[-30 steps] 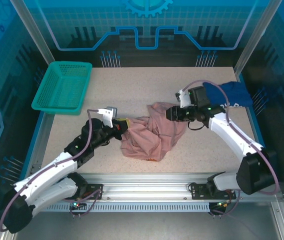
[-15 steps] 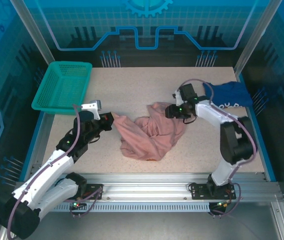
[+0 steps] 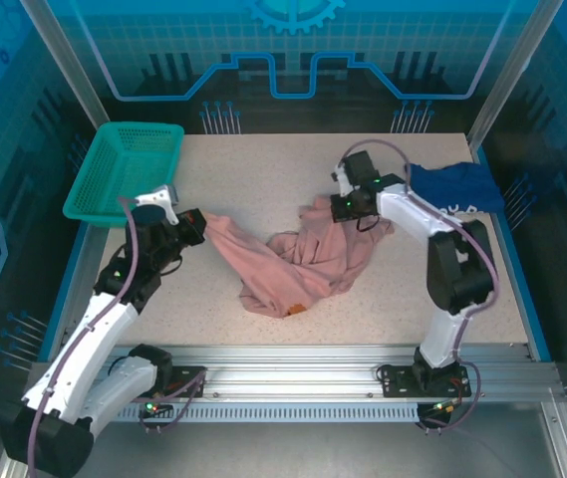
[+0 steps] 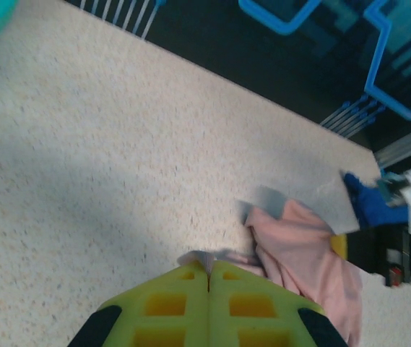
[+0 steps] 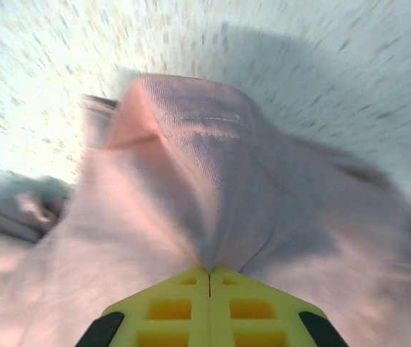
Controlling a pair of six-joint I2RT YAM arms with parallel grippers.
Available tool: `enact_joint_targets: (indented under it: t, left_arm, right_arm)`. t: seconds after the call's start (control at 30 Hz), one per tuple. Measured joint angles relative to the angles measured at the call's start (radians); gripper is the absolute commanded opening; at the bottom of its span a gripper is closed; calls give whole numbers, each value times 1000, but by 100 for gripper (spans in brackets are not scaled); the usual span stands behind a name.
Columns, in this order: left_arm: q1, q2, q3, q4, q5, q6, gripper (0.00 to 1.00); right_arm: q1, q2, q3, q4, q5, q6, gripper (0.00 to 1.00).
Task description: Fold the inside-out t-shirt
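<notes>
While left hand (image 3: 200, 224) grips, t-shirt (image 3: 308, 261) stretched

The inside-out t-shirt (image 3: 303, 264) lies crumpled on the middle of the table (image 3: 253, 169), a little nearer to the front edge than to the back one. From its main heap one strip of cloth goes out to the left and ends at the left gripper (image 3: 199, 224), which is closed on it. The back right part of the cloth goes up to the right gripper (image 3: 338, 207), which is closed on a fold there. The basket (image 3: 129, 174) stands in the far left corner of the table, behind the left gripper. A second shirt (image 3: 452, 187) lies at the far right edge, just to the right of the right gripper and apart from the t-shirt.
</notes>
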Motion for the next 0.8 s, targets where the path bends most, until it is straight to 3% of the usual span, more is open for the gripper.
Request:
enact_joint_targets:
  t: [0.27, 0.5, 0.63, 0.8]
  left_arm:
    - [181, 48, 255, -32, 112, -2, 0]
    - [323, 82, 379, -51, 254, -16, 0]
    - [373, 119, 396, -61, 301, -20, 0]
    - [378, 178, 369, -77, 338, -19, 0]
  right_arm:
    - [-131, -466, -64, -6, 7, 23, 0]
    - [-60, -680, -254, -24, 13, 121, 1]
    - [13, -649, -357, 14, 14, 190, 3]
    - [30, -320, -289, 79, 4, 195, 7]
